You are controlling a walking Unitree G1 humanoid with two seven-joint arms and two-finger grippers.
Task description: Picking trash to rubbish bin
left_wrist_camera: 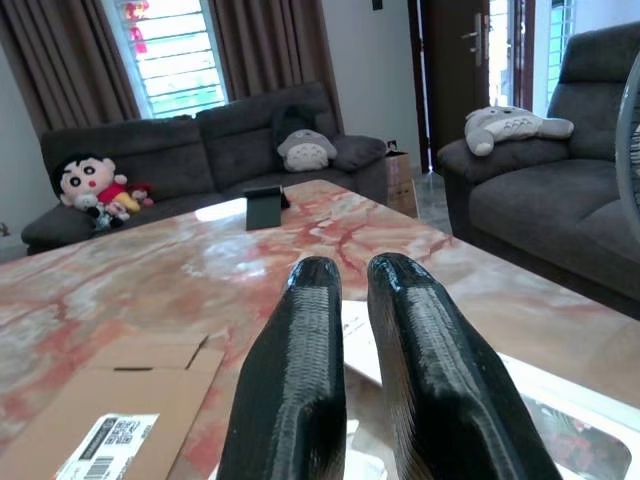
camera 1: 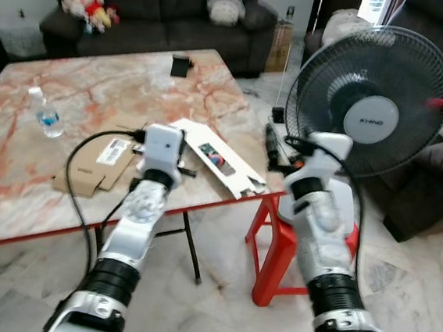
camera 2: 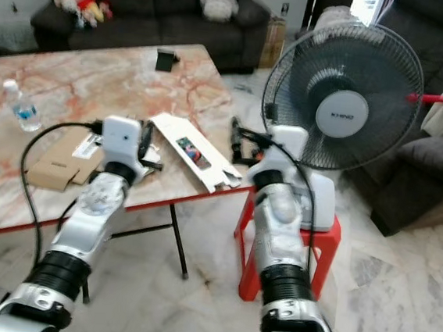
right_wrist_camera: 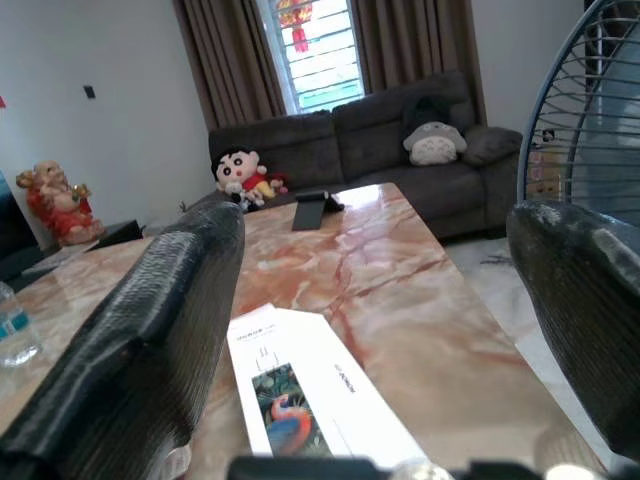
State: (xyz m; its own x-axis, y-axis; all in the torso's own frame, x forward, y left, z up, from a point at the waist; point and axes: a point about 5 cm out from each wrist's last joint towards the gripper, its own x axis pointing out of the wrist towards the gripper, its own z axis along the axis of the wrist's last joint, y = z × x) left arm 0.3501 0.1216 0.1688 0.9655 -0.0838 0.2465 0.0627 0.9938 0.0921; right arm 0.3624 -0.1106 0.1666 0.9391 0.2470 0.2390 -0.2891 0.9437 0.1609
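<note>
Diagonally across table edge, white box (camera 1: 216,158)

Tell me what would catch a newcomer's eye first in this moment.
The big black fan on a red stool, right of the marble table, stands out first. At the table's near edge lie a flattened white box and a flattened cardboard box. The left hand is shut above the cardboard; the right hand is open near the white box.

home living room | dark sofa (camera 1: 166,11) with plush toys (camera 1: 87,0) | marble-top table (camera 1: 96,83) | standing fan (camera 1: 372,110)
</note>
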